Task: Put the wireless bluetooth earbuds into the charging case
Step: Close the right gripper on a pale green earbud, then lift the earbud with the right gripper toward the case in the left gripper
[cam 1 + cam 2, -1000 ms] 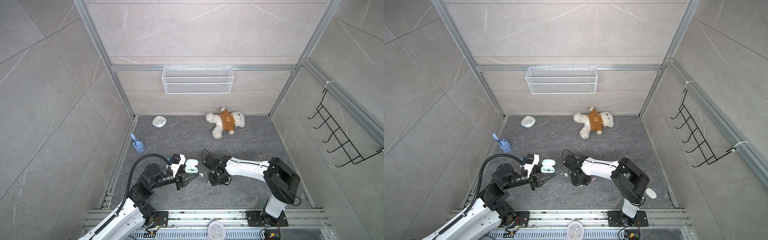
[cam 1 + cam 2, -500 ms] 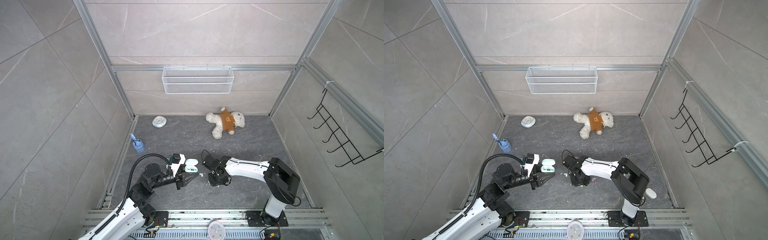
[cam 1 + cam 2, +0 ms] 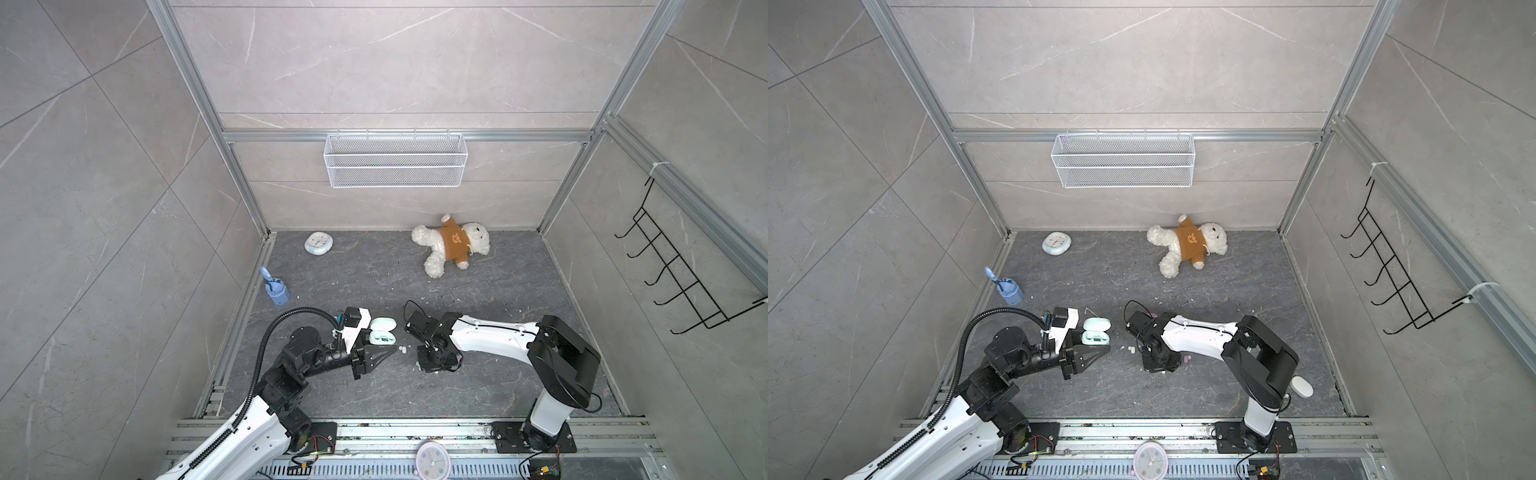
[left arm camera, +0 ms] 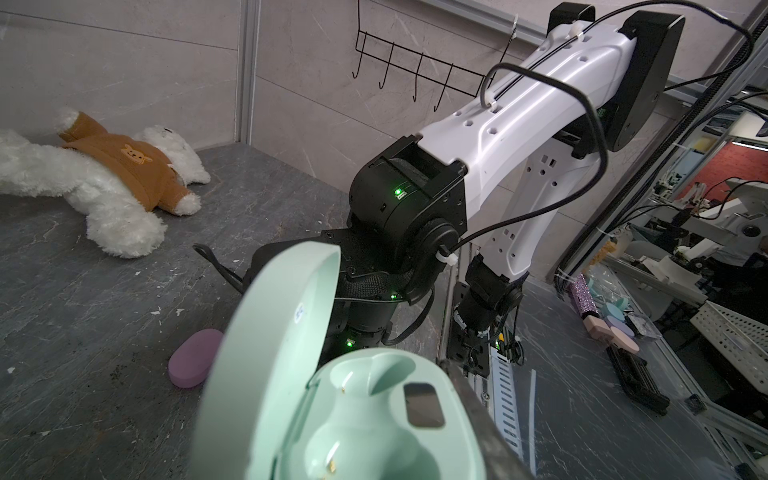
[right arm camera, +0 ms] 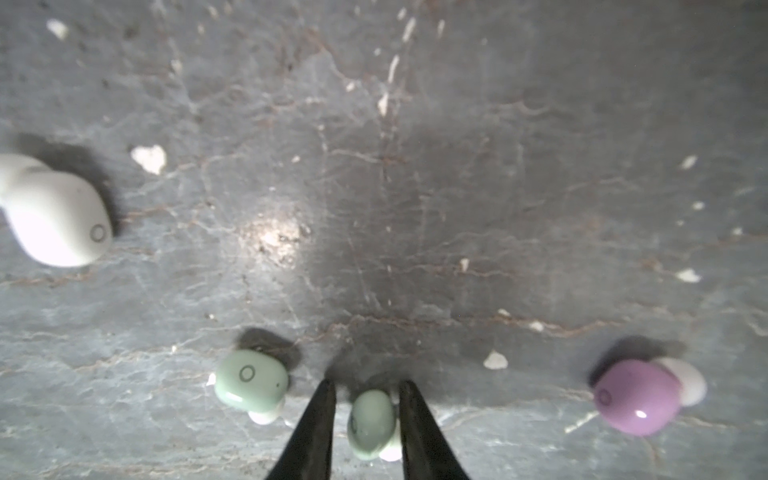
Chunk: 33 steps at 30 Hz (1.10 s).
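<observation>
Four earbuds [image 5: 251, 380]: two mint, one white, one purple.
Right pincer [image 5: 368, 385] open astride one mint; left pincer [image 3: 384, 344] grips charging case [image 4: 365, 419].

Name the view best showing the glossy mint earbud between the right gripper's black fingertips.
Right wrist view: the glossy mint earbud sits large between the right gripper's fingertips. Both top views hide it under that gripper; the left wrist view misses it.

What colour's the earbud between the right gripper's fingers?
The earbud is pale mint green, clearest in the right wrist view.
</observation>
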Available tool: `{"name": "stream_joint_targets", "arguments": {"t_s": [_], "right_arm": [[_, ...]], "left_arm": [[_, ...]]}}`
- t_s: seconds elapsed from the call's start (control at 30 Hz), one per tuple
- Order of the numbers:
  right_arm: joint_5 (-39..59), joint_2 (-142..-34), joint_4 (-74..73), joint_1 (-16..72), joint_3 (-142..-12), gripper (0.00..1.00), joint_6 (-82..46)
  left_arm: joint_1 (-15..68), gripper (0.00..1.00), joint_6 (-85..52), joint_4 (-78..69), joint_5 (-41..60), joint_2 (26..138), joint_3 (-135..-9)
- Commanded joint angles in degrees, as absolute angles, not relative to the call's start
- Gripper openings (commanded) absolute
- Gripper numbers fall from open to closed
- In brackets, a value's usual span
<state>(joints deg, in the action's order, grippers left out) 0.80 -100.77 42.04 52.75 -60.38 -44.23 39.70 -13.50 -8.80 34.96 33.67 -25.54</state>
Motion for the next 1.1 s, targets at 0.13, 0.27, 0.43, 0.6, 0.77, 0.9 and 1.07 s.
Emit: {"name": "stream_joint_targets", "arguments": {"t_s": [0.13, 0.27, 0.43, 0.6, 0.77, 0.9, 1.07], "right_arm": [[1.0, -101.3, 43.3, 52.9, -59.2, 0.25, -46.5], [0.9, -101.1, 42.8, 52.9, -58.9, 0.19, -46.7], [0.1, -100.1, 43.0, 52.9, -58.7, 0.15, -46.5], [-1.4, -96.7, 43.3, 52.8, -58.5, 0.14, -46.3], [-2.0, -90.4, 44.2, 51.4, -59.0, 0.14, -45.6], [-1.6, -83.1, 45.6, 49.8, -60.6, 0.14, -44.5], [0.1, -72.3, 47.3, 46.7, -64.7, 0.15, -42.3]], "left_arm": [[39.6, 0.17, -14.1, -10.1, 35.2, 33.1, -26.0], [39.6, 0.17, -14.0, -9.8, 35.1, 32.8, -25.9], [39.6, 0.17, -14.2, -10.3, 35.0, 32.9, -25.7], [39.6, 0.17, -14.9, -12.7, 35.2, 34.2, -25.3], [39.6, 0.17, -15.1, -17.3, 35.2, 37.4, -25.9], [39.5, 0.17, -13.0, -20.3, 35.1, 42.0, -28.1], [39.3, 0.17, -12.3, -28.2, 37.7, 50.6, -31.7]]}}
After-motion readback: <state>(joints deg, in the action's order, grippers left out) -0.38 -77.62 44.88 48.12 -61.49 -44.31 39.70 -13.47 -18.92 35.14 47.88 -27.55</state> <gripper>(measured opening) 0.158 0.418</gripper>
